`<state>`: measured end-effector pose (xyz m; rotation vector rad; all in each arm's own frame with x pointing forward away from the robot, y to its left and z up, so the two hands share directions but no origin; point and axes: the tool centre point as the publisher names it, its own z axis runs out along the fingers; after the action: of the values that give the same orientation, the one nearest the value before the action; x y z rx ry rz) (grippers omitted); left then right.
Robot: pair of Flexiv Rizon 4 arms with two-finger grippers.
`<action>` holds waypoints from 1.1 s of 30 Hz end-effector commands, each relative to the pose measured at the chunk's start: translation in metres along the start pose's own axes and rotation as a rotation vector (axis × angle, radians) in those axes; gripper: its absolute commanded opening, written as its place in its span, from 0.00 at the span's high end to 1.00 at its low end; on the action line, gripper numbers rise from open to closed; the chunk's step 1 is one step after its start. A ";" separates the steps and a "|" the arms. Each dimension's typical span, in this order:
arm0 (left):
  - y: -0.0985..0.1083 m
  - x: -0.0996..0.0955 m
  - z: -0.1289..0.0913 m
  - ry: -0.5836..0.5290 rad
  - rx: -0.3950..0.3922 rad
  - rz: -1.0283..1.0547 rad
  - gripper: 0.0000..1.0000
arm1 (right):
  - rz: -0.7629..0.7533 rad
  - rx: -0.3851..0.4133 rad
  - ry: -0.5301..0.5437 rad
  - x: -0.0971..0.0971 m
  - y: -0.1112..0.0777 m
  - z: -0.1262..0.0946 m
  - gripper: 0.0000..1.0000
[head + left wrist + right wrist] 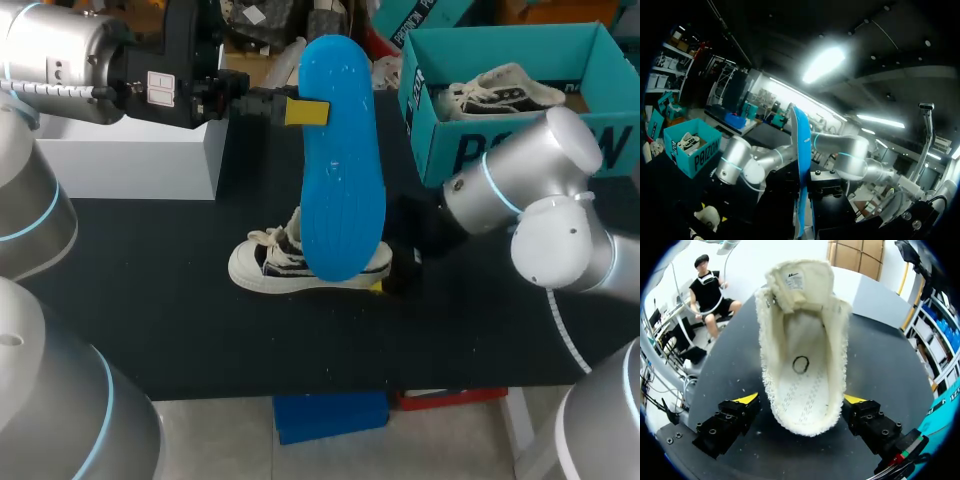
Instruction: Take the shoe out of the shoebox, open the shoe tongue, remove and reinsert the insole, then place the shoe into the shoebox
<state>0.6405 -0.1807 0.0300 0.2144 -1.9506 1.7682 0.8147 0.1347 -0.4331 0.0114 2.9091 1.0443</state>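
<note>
insole (343,170) is hanging upright, long axis near vertical, lower end just above shoe (275,265) | left tool (300,111) is pinching its edge | shoe is sitting on worktop (180,320), toe leftward, right tool (801,405) clamping its heel | shoebox (500,150), far right, is holding second shoe (500,92)

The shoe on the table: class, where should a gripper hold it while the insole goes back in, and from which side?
Probably the heel of the shoe, coming from behind with a finger on each side: it is narrow, and that leaves the opening clear for the insole. The right gripper sits so.
</note>
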 end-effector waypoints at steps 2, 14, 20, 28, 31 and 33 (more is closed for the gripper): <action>0.000 -0.001 0.001 -0.001 0.001 0.001 1.00 | 0.005 -0.121 -0.005 0.002 -0.007 0.005 0.00; 0.000 -0.001 0.001 -0.001 0.001 0.001 1.00 | 0.011 -0.134 0.003 0.001 -0.009 0.004 0.00; 0.000 -0.001 0.001 -0.001 0.001 0.001 1.00 | 0.027 -0.033 -0.024 0.000 -0.007 -0.009 0.00; 0.000 -0.001 0.001 -0.001 0.001 0.001 1.00 | 0.034 0.100 -0.051 -0.006 -0.002 -0.027 0.00; 0.000 -0.001 0.001 -0.001 0.001 0.001 1.00 | 0.031 0.172 -0.056 -0.008 0.004 -0.034 0.00; 0.000 -0.001 0.001 -0.001 0.001 0.001 1.00 | 0.025 0.223 -0.059 -0.010 0.009 -0.037 0.00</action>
<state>0.6405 -0.1807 0.0300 0.2142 -1.9506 1.7682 0.8216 0.1150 -0.4109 0.0723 2.8845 0.9484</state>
